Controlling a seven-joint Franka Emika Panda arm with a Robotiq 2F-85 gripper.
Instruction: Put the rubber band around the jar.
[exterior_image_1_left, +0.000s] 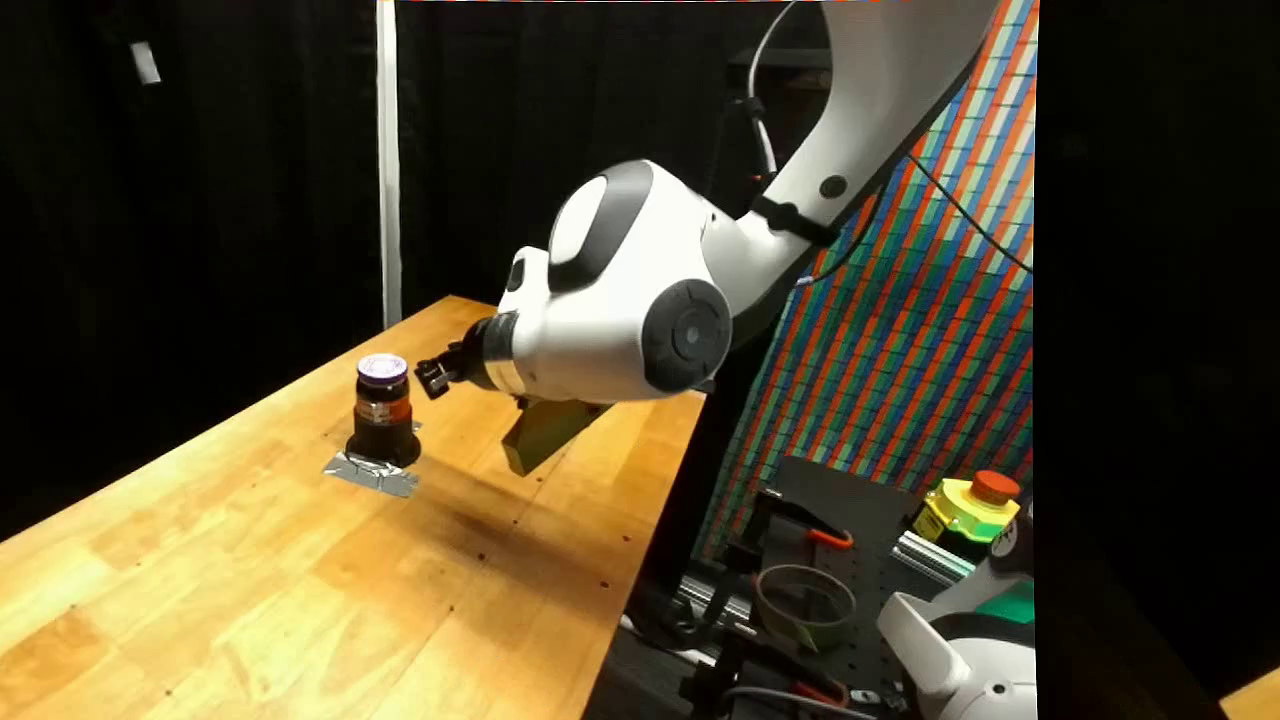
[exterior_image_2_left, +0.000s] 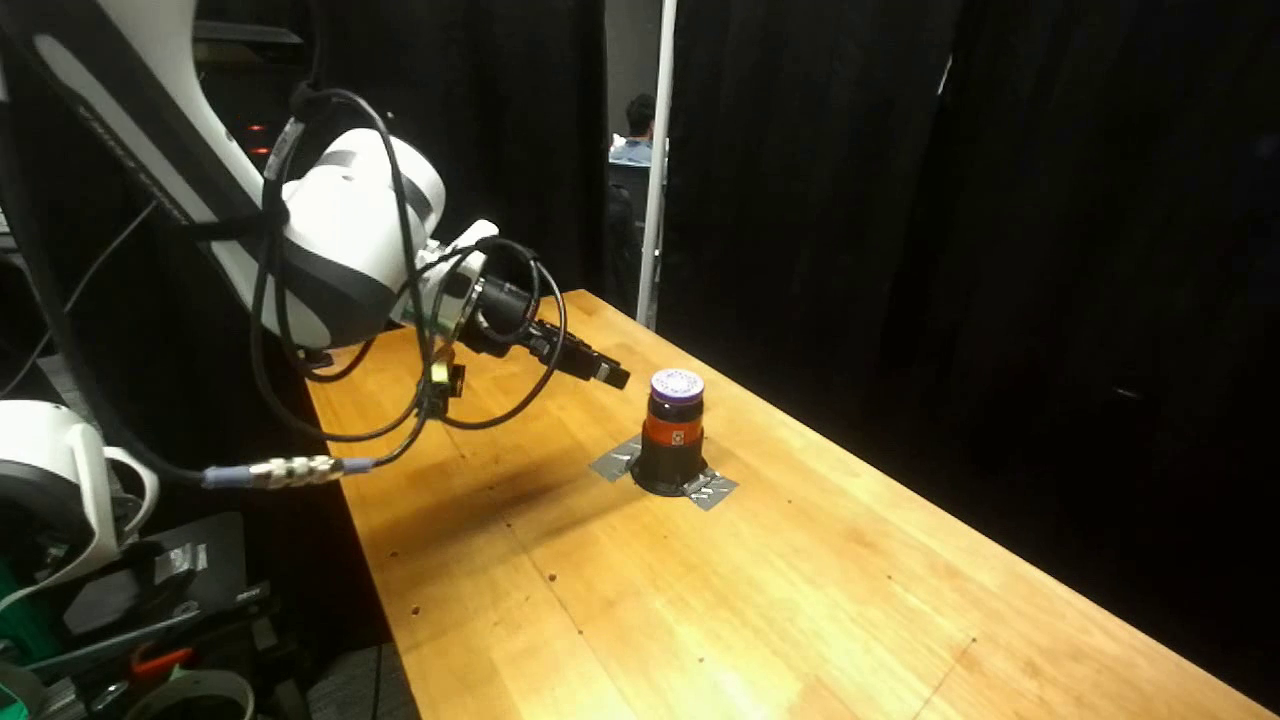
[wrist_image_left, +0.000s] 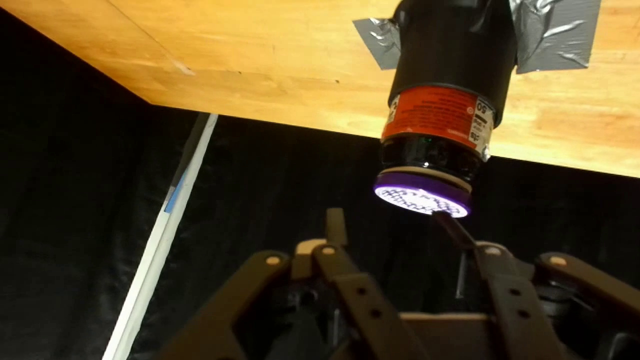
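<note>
Wooden tabletop (exterior_image_1_left: 300, 590) holds the jar (wrist_image_left: 430, 145), apparently awaiting an unseen rubber band; near it the gripper (wrist_image_left: 390, 222) gapes empty

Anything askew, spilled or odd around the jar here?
Nothing looks spilled or tipped; the jar stands upright. Slightly odd: wrinkled silver tape at the foot of its black holder, seemingly fixing it to the table; jars usually stand loose.

The dark, cylindrical, glass-looking jar (wrist_image_left: 431, 150) is gleaming glossily; crinkled silver tape strips (wrist_image_left: 562, 37) are glinting like metal; the smooth, honey-coloured wooden tabletop (exterior_image_1_left: 300, 600) is reflecting light; black cloth-looking curtains (exterior_image_2_left: 880, 220) are hanging dully matt.
</note>
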